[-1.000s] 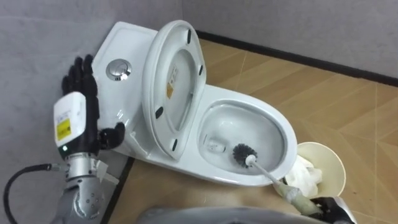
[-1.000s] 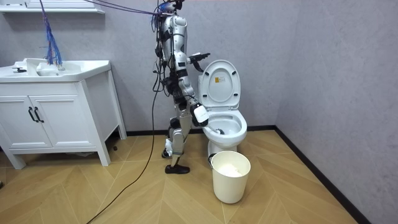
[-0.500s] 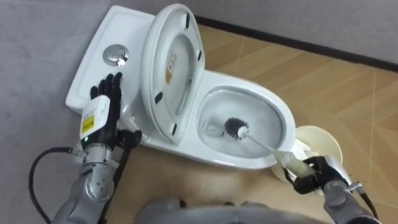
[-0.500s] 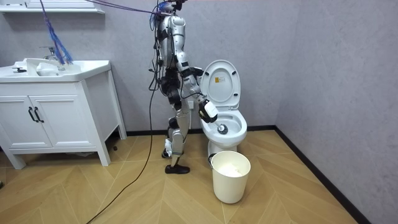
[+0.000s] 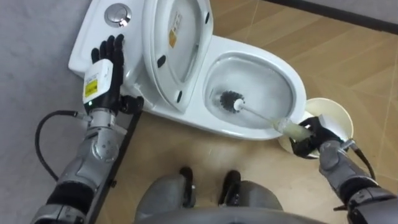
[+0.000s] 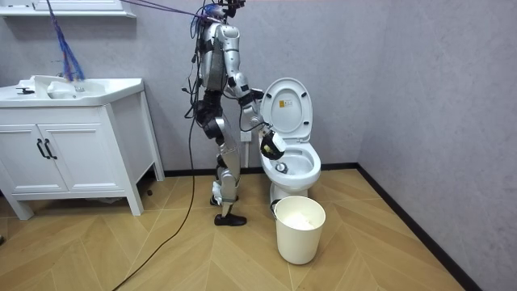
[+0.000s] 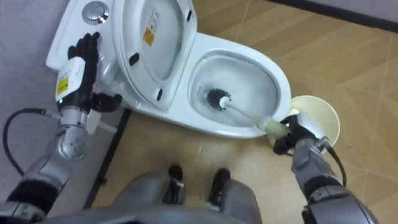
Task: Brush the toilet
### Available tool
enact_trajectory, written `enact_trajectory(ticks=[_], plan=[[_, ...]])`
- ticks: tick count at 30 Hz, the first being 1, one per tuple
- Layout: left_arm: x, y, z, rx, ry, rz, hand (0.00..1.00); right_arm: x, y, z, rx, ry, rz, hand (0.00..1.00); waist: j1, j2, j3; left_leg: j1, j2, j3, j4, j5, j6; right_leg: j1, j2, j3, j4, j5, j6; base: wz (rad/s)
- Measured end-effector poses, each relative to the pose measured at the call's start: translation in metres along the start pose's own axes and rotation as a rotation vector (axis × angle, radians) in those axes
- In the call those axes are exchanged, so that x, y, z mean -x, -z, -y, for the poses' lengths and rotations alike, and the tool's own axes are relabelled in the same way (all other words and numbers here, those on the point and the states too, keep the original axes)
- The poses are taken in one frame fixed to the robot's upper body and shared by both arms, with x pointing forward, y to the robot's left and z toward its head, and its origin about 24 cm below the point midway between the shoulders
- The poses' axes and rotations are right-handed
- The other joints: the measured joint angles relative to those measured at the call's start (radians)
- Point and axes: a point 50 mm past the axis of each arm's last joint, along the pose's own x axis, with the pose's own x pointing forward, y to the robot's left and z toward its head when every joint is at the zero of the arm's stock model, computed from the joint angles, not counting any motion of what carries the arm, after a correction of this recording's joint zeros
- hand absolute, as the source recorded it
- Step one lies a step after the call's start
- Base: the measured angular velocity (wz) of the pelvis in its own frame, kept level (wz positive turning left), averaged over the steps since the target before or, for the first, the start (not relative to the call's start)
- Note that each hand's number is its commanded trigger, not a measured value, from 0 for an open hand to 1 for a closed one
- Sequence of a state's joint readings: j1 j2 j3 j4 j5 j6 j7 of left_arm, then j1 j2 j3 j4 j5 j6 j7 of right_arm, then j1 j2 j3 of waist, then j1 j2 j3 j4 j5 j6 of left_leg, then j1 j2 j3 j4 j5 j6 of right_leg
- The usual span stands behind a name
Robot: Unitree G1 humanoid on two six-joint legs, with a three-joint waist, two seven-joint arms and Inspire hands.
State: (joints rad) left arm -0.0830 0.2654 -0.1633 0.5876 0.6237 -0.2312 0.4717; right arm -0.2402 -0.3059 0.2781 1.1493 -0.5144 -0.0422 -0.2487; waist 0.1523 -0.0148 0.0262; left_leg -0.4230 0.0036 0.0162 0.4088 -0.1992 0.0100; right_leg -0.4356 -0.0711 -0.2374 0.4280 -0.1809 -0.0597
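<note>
I stand right beside the toilet (image 5: 239, 129), bent over it and looking down into the bowl. My right hand (image 5: 309, 135) is at the front edge of the toilet. Its fingers are curled tight around the handle of the toilet brush (image 5: 231, 101). The handle goes from my hand across the rim and slants down into the bowl. The dark bristly head of the brush sits low in the bowl, on the side near the lid (image 5: 180, 37), and it touches the wet white inside.

The lid stands up, leaning back toward the tank (image 5: 93, 34). My left hand (image 5: 106, 68) lies on the top of the tank, at its edge. Its fingers are straight and close together. They point toward the round shiny flush button (image 5: 117, 12), which is near my fingertips but not touching them.

A pale round bin (image 5: 339, 115) stands on the wood floor just in front of the toilet, right behind my right hand. There is white crumpled paper in it.
</note>
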Motion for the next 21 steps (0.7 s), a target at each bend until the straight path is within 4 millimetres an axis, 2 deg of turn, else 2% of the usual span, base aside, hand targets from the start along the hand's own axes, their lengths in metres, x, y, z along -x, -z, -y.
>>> enact_trajectory(ticks=[2, 3, 6, 8, 10, 11, 12, 18, 21], plan=[[-0.010, -0.006, -0.006, -0.001, -0.051, 0.020, 0.00, -0.006, -0.017, 0.015, 0.024, 0.045, 0.055, 1.00, 0.009, -0.002, 0.0105, -0.053, -0.001, 0.004, 0.010, 0.011, -0.006, -0.065, -0.006, 0.006, 0.033, 0.000, -0.009, 0.00], [-0.012, -0.007, -0.007, -0.002, -0.061, 0.024, 0.00, -0.008, -0.022, 0.019, 0.030, 0.055, 0.065, 1.00, 0.011, -0.006, 0.0136, -0.066, -0.003, 0.006, 0.016, 0.013, -0.007, -0.082, -0.008, 0.009, 0.043, -0.001, -0.011, 0.00], [-0.022, -0.015, -0.011, -0.006, -0.099, 0.054, 0.00, -0.014, -0.036, 0.037, 0.079, 0.117, 0.107, 1.00, 0.021, 0.000, 0.0186, -0.126, -0.002, 0.004, 0.039, 0.018, -0.012, -0.141, -0.011, 0.008, 0.073, -0.004, -0.020, 0.03], [-0.027, -0.020, -0.013, -0.015, -0.134, 0.074, 0.00, -0.016, -0.043, 0.051, 0.134, 0.155, 0.135, 1.00, 0.020, 0.007, 0.0348, -0.154, -0.002, -0.008, 0.049, 0.023, -0.015, -0.158, -0.012, -0.005, 0.075, -0.005, -0.024, 0.12], [-0.031, -0.025, -0.017, -0.039, -0.164, 0.109, 0.00, -0.017, -0.047, 0.061, 0.163, 0.190, 0.146, 1.00, 0.021, 0.016, 0.0316, -0.196, -0.002, -0.017, 0.064, 0.027, -0.018, -0.196, -0.013, -0.012, 0.085, -0.002, -0.028, 0.13], [-0.033, -0.027, -0.020, -0.049, -0.190, 0.128, 0.00, -0.018, -0.052, 0.067, 0.173, 0.211, 0.157, 1.00, 0.022, 0.013, 0.0355, -0.220, -0.002, -0.019, 0.076, 0.030, -0.019, -0.220, -0.014, -0.014, 0.093, 0.000, -0.033, 0.09], [-0.034, -0.029, -0.022, -0.052, -0.209, 0.137, 0.00, -0.018, -0.056, 0.070, 0.180, 0.224, 0.164, 1.00, 0.021, 0.013, 0.0356, -0.239, -0.002, -0.021, 0.078, 0.034, -0.020, -0.236, -0.014, -0.017, 0.094, 0.004, -0.036, 0.06], [-0.037, -0.036, -0.023, -0.092, -0.249, 0.160, 0.00, -0.018, -0.066, 0.074, 0.197, 0.268, 0.177, 1.00, 0.029, 0.023, 0.0339, -0.282, -0.001, -0.033, 0.094, 0.038, -0.022, -0.266, -0.014, -0.032, 0.091, 0.008, -0.040, 0.05], [-0.040, -0.045, -0.025, -0.094, -0.275, 0.197, 0.00, -0.018, -0.065, 0.085, 0.216, 0.310, 0.178, 1.00, 0.042, 0.035, 0.0332, -0.326, 0.000, -0.041, 0.115, 0.038, -0.021, -0.299, -0.013, -0.041, 0.095, 0.014, -0.040, 0.05]])
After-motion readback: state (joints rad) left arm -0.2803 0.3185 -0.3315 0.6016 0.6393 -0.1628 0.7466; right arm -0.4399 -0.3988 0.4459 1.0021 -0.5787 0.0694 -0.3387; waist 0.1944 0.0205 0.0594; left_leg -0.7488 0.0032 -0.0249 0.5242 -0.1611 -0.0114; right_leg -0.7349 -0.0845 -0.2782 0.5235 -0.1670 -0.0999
